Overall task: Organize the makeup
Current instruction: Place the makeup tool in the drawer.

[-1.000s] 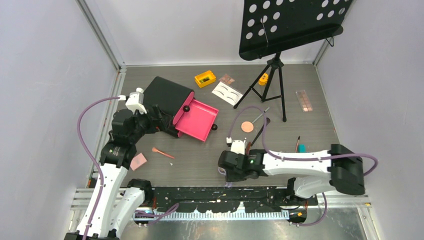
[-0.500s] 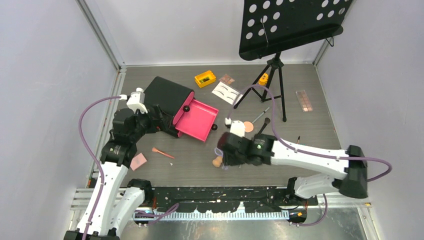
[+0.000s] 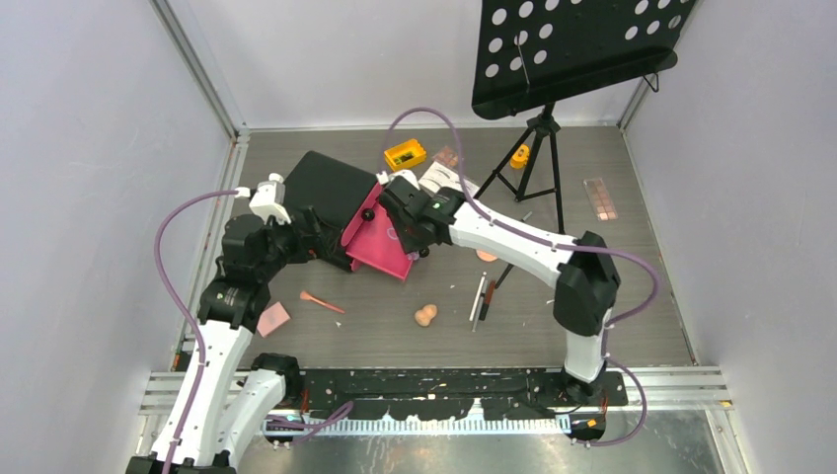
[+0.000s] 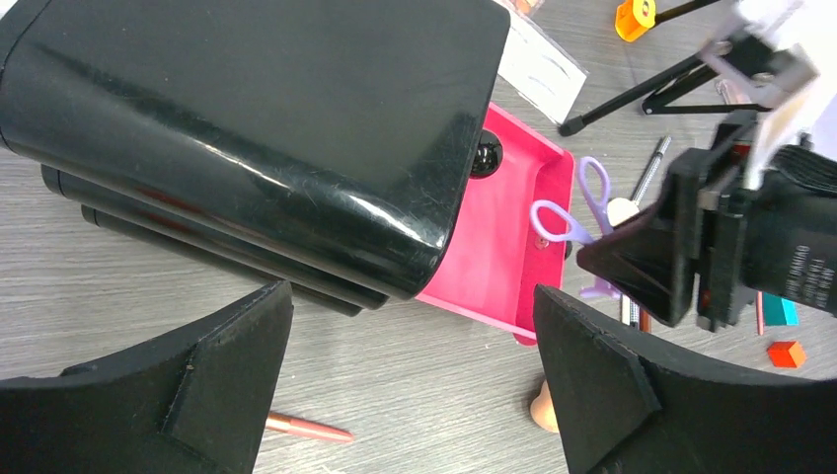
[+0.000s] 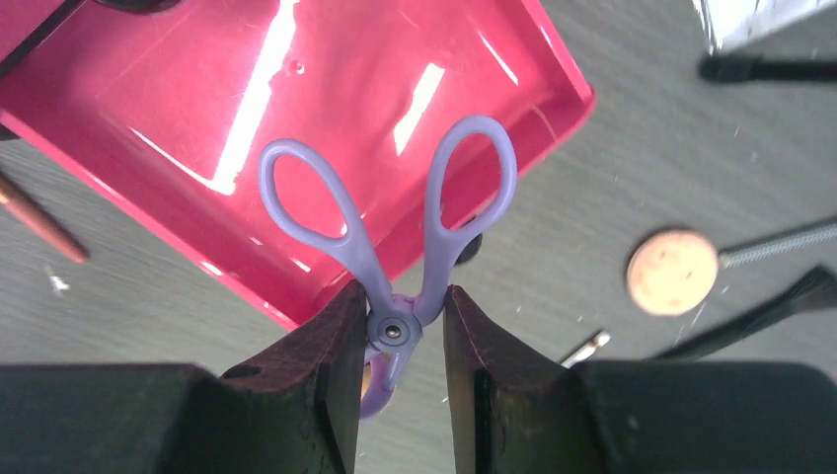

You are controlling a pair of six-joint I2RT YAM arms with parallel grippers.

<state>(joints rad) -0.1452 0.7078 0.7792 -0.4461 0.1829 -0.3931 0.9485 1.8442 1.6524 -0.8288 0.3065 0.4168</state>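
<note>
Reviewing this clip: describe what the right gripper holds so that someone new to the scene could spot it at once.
Find the glossy black chest at the left rear of the grey table and its pink plastic drawer pulled open. Over that drawer's edge the right gripper pinches small lilac plastic scissors at the pivot. Nothing nearby shares their lilac colour or twin finger loops.

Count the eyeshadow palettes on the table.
2. The right palette lies near the right wall; the back palette sits beside the yellow box. More may be hidden.
</note>
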